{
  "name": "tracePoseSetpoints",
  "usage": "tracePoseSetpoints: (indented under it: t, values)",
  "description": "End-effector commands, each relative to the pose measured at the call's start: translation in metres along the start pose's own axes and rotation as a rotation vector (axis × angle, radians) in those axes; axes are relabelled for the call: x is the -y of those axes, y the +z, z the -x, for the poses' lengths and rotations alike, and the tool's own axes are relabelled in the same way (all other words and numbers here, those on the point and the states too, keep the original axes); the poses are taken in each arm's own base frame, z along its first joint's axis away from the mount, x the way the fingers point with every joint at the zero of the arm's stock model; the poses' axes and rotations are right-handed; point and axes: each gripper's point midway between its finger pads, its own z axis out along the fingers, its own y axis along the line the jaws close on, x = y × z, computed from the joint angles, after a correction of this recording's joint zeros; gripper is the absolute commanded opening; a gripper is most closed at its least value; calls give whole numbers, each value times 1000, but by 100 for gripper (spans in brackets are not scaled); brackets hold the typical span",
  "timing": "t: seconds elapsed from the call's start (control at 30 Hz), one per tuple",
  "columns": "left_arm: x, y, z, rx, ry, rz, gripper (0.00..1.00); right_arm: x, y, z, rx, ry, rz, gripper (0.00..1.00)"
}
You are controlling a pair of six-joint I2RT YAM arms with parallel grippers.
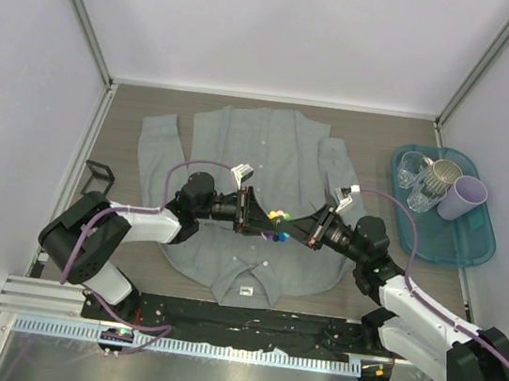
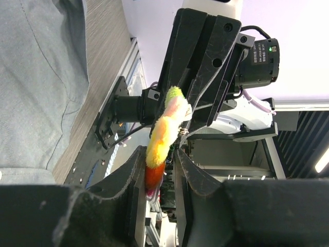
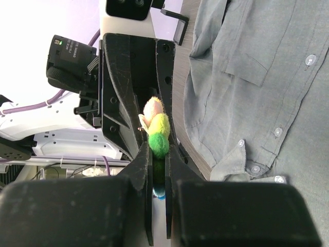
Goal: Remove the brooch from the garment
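The brooch (image 1: 278, 220), a fluffy rainbow flower, is held in the air between both grippers above the grey shirt (image 1: 241, 151), with no fabric on it. My right gripper (image 1: 300, 230) is shut on its green and blue petals (image 3: 158, 131), seen between the jaws in the right wrist view (image 3: 158, 150). My left gripper (image 1: 258, 219) faces it from the other side. In the left wrist view (image 2: 159, 154) the jaws stand either side of the brooch's orange and yellow edge (image 2: 162, 128); it rests on one finger, with a gap to the other. The shirt lies flat, collar toward me.
A teal tray (image 1: 479, 249) at the right holds a glass mug (image 1: 414, 170), a beige cup (image 1: 441, 179) and a lilac cup (image 1: 468, 198). A small black bracket (image 1: 98, 171) sits at the table's left edge. White walls enclose the table.
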Motion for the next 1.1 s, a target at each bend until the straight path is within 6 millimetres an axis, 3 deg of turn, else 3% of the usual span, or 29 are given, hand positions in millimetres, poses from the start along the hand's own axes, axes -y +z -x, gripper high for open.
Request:
tracePoseSetpoints:
  t: [0.0, 0.37, 0.57, 1.07]
  values:
    - [46, 11, -1, -51, 131, -131, 29, -14, 6, -12, -75, -42, 41, 1]
    - [46, 8, -8, -65, 135, -125, 38, -13, 6, -10, -52, -42, 34, 1]
    - [47, -4, -11, -24, 170, -122, 45, -12, 3, -8, -23, -34, 24, 1]
    - [51, -29, -5, 88, 220, -118, 45, -20, 0, -7, -12, 0, 64, 1]
